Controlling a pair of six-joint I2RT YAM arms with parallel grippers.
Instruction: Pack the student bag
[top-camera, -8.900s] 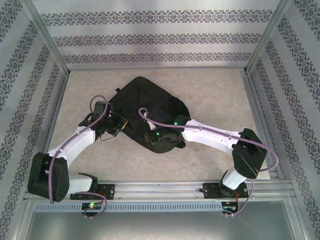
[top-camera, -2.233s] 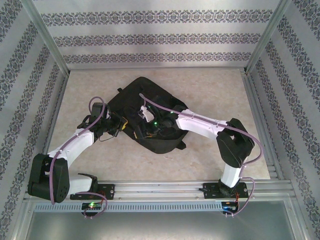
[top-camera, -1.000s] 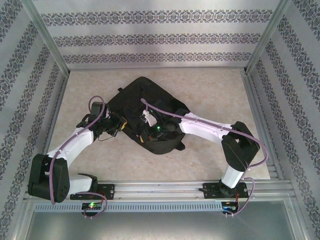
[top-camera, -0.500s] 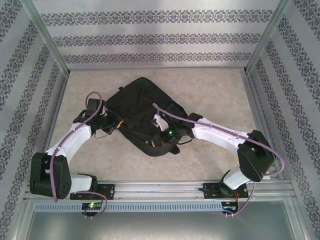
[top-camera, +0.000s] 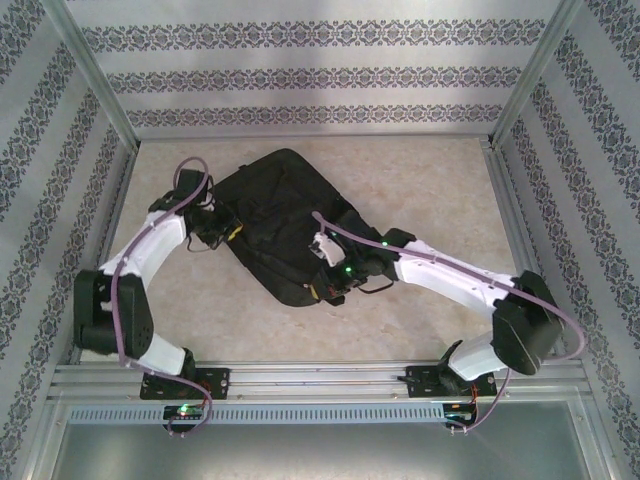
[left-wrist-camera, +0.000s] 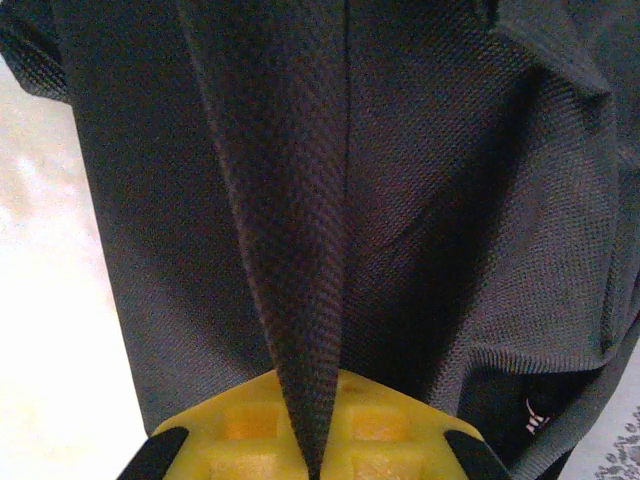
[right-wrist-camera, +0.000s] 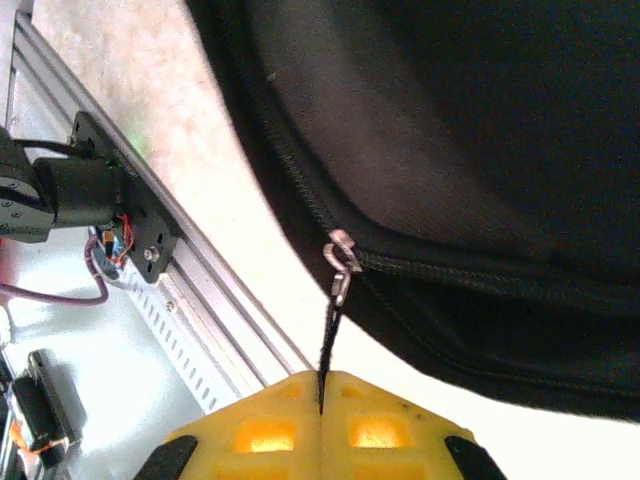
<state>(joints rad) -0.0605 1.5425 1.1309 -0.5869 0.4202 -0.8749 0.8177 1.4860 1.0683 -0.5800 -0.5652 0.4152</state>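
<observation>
Beige tabletop (top-camera: 430, 190); left pincer (left-wrist-camera: 312, 450) pinches student bag (left-wrist-camera: 450, 200); right pincer (right-wrist-camera: 320, 400), zipper pull (right-wrist-camera: 340, 272).

The student bag (top-camera: 275, 225) is lying on the counter (top-camera: 430, 180), a little left of the middle, slanting from far left to near right. The left claw (top-camera: 222, 230) is sitting at its left edge, pinching a fold (left-wrist-camera: 290, 250) of the fabric. The right claw (top-camera: 328, 290) is sitting at its near right corner, clamping the zipper-pull cord (right-wrist-camera: 327, 340) just beside the bag's edge. The rail (top-camera: 320, 378) is running along the counter's near side.
</observation>
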